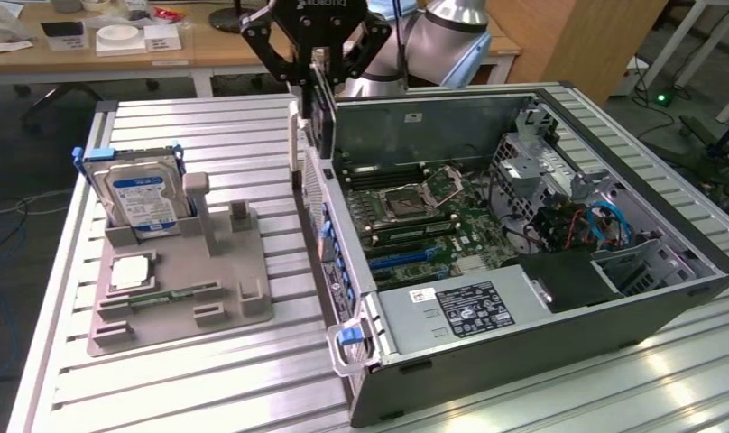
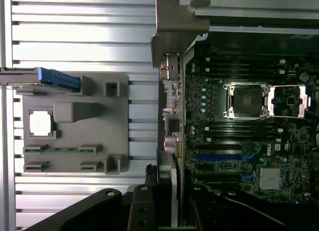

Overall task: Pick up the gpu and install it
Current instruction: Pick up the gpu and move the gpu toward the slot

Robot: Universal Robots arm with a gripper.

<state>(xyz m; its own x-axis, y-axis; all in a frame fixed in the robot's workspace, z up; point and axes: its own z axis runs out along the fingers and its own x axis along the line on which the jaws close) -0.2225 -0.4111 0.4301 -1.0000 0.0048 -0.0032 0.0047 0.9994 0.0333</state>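
My gripper (image 1: 320, 70) hangs over the open computer case (image 1: 653, 153), above the wall nearest the grey holder, and is shut on the gpu (image 1: 322, 122). The card hangs on edge, its silver bracket (image 1: 295, 135) toward the far side of the case. In the wrist view the gpu (image 2: 172, 121) is seen edge-on, the bracket (image 2: 175, 32) and its ports alongside the motherboard (image 2: 249, 131), and my gripper (image 2: 167, 191) clamps the card's near end. The card is above the board, apart from the blue slots (image 2: 219, 156).
A grey holder (image 1: 184, 302) on the slatted table carries a hard drive with a blue label (image 1: 142, 198), a processor chip (image 1: 133, 271) and a memory stick (image 1: 160, 296). Inside the case lie the power supply (image 1: 461, 311) and cables (image 1: 581, 225). A desk stands behind.
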